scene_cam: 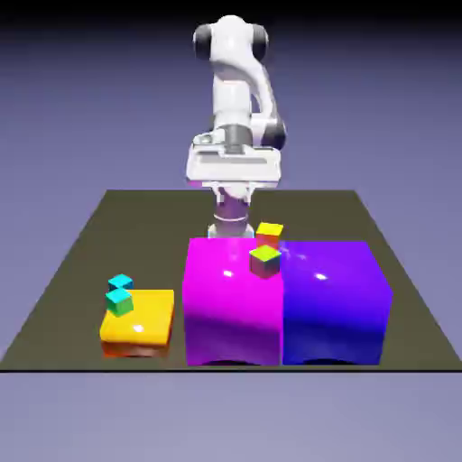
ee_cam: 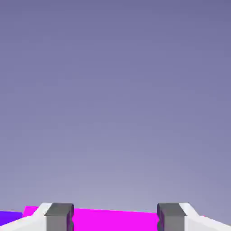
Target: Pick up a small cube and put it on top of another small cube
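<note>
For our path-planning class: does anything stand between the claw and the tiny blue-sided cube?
Nothing visible blocks the claw: the orange block is on the blue-sided cube's camera side, the magenta block off to the exterior view's right.

Big bright blocks on a dark table (scene_cam: 68, 262)
A glossy magenta block (scene_cam: 230, 311) and an equally tall blue-violet block (scene_cam: 334, 311) stand side by side near the table's front edge, small highlights on their tops; a lower orange slab (scene_cam: 149, 318) lies near the magenta one, toward the exterior view's left. Behind is a plain blue-violet backdrop (scene_cam: 81, 108).
</note>
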